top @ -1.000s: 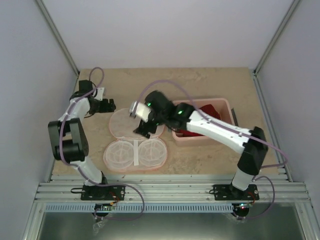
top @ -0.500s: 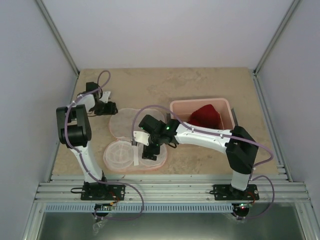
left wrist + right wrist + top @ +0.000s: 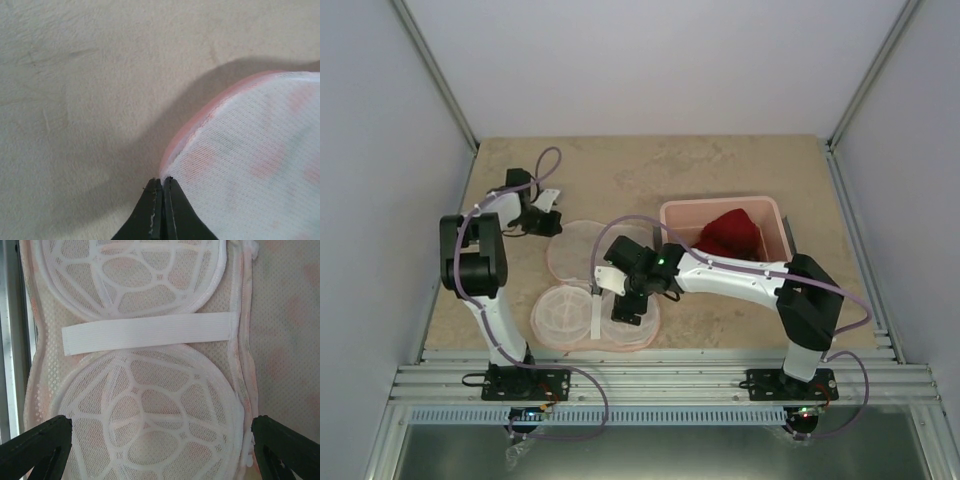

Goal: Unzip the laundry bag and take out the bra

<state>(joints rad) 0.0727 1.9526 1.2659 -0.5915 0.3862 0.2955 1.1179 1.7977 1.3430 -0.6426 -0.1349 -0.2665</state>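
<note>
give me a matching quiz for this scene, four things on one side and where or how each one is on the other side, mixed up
Things:
1. bra
2. laundry bag
3. left gripper
4. right gripper

States:
A. open, above a round mesh panel inside the bag
B. unzipped, spread flat on the table
C. shut, tips at the bag's pink rim
D. heaped in the pink tub

Pairs: 1-D, 2-B, 3-C, 4-A

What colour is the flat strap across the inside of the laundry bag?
The strap is white; right wrist view.
</note>
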